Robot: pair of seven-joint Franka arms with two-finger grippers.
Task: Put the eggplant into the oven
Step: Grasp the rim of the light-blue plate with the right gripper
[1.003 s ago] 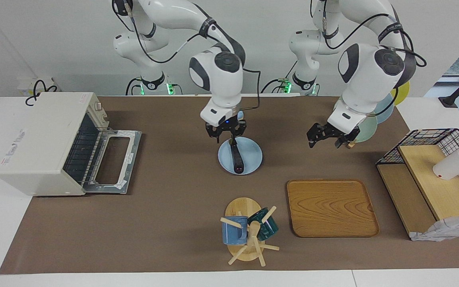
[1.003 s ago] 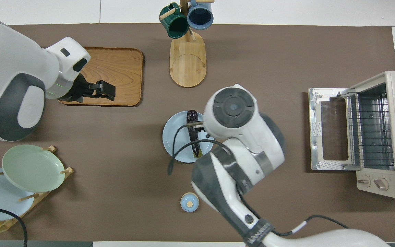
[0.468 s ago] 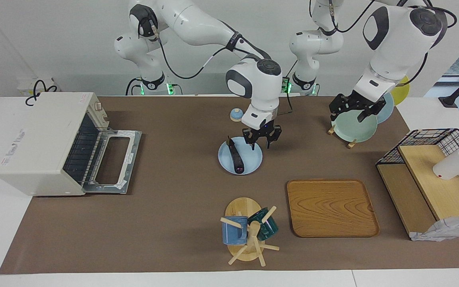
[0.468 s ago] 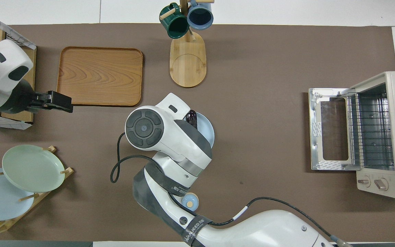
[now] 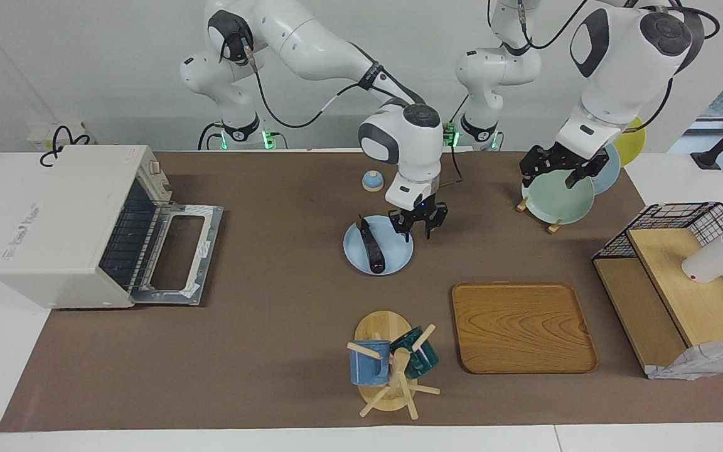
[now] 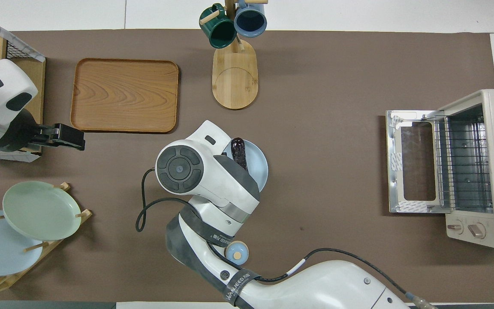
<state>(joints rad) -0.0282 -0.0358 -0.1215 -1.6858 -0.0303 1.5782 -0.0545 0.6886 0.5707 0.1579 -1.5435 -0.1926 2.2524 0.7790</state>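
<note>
Right arm: bent down, right pincer spread, empty, over blue plate rim | Eggplant: on plate, 9 o'clock of pincer | Oven: door down, right arm's end | Left pincer: spread, over green plate.

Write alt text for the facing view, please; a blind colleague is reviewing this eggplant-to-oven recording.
A dark eggplant lies on a light blue plate mid-table, with the right gripper over the plate's edge beside it, holding nothing. The off-white oven stands at the right arm's end, door dropped open. The left gripper is open, over the plate rack.
</note>
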